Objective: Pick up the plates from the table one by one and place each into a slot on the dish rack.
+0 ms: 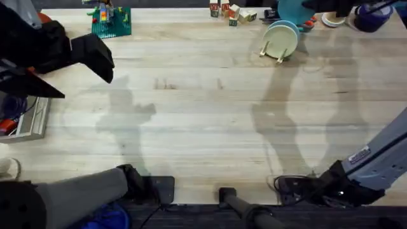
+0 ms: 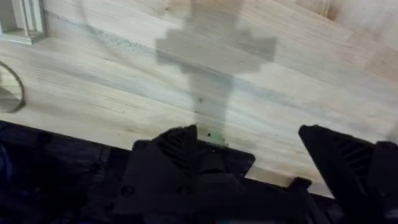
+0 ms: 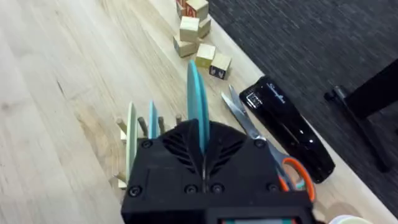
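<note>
Dish rack at table's far right, two plates in it; blocks behind-left.

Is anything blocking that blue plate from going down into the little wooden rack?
Nothing visible: the right claw holds the bright cyan-blue round plate upright beside two plates already standing in the small light-wood dish rack.

On the far right of the table, the dish rack holds pale plates on edge. A green brick baseplate sits far left; wooden blocks lie between.
</note>
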Tool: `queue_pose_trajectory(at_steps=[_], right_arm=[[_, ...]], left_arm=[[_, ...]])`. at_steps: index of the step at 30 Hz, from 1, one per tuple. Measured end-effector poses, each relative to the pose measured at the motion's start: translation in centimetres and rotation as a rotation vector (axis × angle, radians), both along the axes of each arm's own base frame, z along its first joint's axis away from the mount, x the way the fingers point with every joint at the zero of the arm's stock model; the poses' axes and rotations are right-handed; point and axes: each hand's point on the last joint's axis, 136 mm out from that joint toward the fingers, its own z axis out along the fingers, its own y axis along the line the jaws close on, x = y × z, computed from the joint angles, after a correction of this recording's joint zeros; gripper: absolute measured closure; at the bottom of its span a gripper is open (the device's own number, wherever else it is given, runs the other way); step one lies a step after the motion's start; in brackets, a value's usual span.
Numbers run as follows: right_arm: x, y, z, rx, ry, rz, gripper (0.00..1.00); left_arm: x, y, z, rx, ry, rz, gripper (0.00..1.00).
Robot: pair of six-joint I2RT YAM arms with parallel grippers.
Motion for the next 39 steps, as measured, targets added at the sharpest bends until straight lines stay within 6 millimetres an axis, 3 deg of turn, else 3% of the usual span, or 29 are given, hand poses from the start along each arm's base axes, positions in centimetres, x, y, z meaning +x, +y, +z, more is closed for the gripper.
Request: queue_pose_trajectory(at_steps=[6, 23, 33, 39], right_arm=[[0.2, -0.1, -1.5, 0.001, 0.02, 0.008, 0.972], [0.3, 0.1, -3.2, 0.007, 0.047, 0.017, 0.972], [0.0, 0.7, -5.7, 0.03, 0.12, 0.029, 0.972], [-0.2, 1.0, -5.9, 0.034, 0.132, 0.033, 0.972]], left_arm=[[0.0, 0.0, 0.0, 0.0, 0.0, 0.0, 0.006], [0.0, 0.0, 0.0, 0.0, 0.0, 0.0, 0.006], [0.0, 0.0, 0.0, 0.0, 0.0, 0.0, 0.006], [0.0, 0.0, 0.0, 0.0, 0.0, 0.0, 0.006]])
